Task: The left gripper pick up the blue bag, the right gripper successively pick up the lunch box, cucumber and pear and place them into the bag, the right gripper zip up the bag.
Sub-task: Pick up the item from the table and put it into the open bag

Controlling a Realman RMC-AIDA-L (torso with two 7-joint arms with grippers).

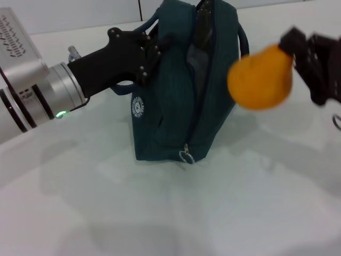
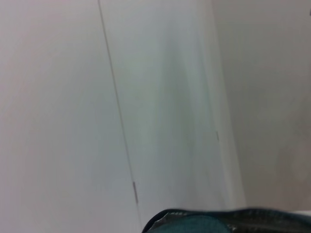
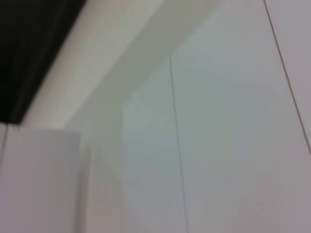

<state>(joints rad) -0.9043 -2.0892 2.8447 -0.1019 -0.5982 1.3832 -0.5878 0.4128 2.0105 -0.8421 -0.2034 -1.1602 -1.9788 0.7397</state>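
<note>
The blue bag [image 1: 176, 90] stands upright on the white table [image 1: 170, 213] in the head view, its top zipper open. My left gripper [image 1: 152, 50] is shut on the bag's left side and holds the bag up. The pear [image 1: 261, 77] hangs in the air just right of the bag's upper part, with my right gripper [image 1: 293, 50] shut on its top end. A strip of the bag's rim [image 2: 228, 221] shows in the left wrist view. The lunch box and cucumber are hidden. The right wrist view shows wall panels and a black shape at the top left.
The zipper's ring pull [image 1: 186, 157] hangs at the bag's near end. A white wall [image 1: 80, 13] runs behind the table.
</note>
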